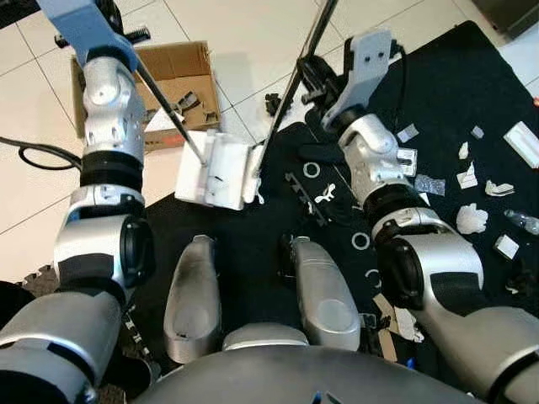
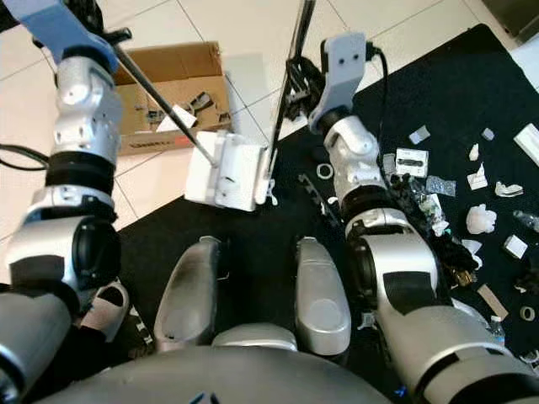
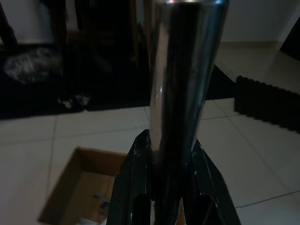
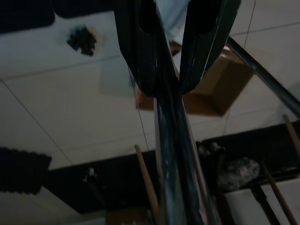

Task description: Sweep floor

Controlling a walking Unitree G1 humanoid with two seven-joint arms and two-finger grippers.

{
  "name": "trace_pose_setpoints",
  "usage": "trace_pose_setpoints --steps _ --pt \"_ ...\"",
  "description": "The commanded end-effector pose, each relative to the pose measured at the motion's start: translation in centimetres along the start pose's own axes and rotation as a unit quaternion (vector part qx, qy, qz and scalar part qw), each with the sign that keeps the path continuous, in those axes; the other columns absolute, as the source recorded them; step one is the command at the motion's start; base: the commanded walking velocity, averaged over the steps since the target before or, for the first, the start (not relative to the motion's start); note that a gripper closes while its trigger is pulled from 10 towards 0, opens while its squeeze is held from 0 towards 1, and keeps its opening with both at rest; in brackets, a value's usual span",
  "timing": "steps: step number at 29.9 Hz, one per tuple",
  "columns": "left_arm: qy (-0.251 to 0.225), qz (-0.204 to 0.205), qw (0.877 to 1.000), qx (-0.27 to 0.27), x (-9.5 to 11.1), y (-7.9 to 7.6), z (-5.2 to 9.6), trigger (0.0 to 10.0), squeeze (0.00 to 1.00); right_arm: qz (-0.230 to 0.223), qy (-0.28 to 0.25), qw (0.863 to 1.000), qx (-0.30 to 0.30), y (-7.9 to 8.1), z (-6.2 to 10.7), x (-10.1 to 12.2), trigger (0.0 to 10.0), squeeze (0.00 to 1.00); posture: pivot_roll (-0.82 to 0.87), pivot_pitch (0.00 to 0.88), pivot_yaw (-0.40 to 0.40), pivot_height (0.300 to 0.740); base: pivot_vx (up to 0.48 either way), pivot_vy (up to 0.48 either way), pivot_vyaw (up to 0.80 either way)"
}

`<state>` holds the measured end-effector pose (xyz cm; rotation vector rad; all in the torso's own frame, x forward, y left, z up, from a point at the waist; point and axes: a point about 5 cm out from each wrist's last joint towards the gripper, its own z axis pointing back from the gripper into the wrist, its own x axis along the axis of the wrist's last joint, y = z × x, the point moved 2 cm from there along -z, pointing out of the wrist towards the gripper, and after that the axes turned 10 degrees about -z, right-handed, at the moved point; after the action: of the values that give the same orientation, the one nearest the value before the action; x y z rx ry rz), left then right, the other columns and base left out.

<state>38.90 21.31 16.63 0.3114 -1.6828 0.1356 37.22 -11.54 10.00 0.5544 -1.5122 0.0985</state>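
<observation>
We hold two long-handled tools over the edge of the black mat [image 1: 472, 93]: our left gripper [image 3: 161, 187] has its fingers clenched around the shiny metal handle [image 1: 164, 105] of the white dustpan [image 1: 217, 172], and our right gripper [image 4: 176, 70] has its fingers clamped on the dark broom handle [image 1: 296, 80]. The dustpan sits at the mat's border, partly on the pale tiled floor [image 1: 244, 34], with the foot of the broom handle touching its right side. Just beyond it lies an open cardboard box [image 1: 181, 71] with a few bits inside. The debris we must gather, white scraps [image 1: 472, 219] and small dark pieces, lies scattered on the mat near our right arm, well apart from the dustpan. To do this step well, we judge that the dustpan should stay flat and pressed to the mat so that nothing slides beneath its lip, while the broom reaches out to the right and draws the scraps toward it in short, low strokes. The mat's grippy surface may snag light pieces, so pressure should be steady rather than quick. We cannot make out the broom's head clearly.
</observation>
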Motion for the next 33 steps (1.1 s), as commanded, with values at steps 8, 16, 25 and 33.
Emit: trace_pose_setpoints --steps 8,16,25,33 --pt "-0.033 -0.034 0.999 0.028 -0.5 2.1 1.0 10.0 0.0 -0.024 -0.032 0.997 -0.065 -3.6 1.7 1.0 10.0 0.0 -0.02 0.121 -0.002 0.74 0.0 0.0 0.0" --pt "-0.008 -0.035 0.999 0.027 -1.6 2.9 1.1 10.0 0.0 -0.017 -0.02 0.997 -0.073 -3.8 2.0 0.3 10.0 0.0 -0.02 0.086 -0.001 0.74 0.0 0.0 0.0" --pt "0.017 -0.038 0.999 -0.001 -4.0 0.5 2.7 10.0 0.0 -0.032 -0.02 0.996 -0.082 -4.0 1.8 0.5 10.0 0.0 -0.03 0.0 -0.021 0.74 0.0 0.0 0.0" --pt "0.014 -0.047 0.999 -0.023 -4.3 -1.0 3.1 10.0 0.0 -0.031 -0.011 0.996 -0.081 -3.8 1.7 0.1 10.0 0.0 -0.01 0.0 -0.042 0.74 0.0 0.0 0.0"
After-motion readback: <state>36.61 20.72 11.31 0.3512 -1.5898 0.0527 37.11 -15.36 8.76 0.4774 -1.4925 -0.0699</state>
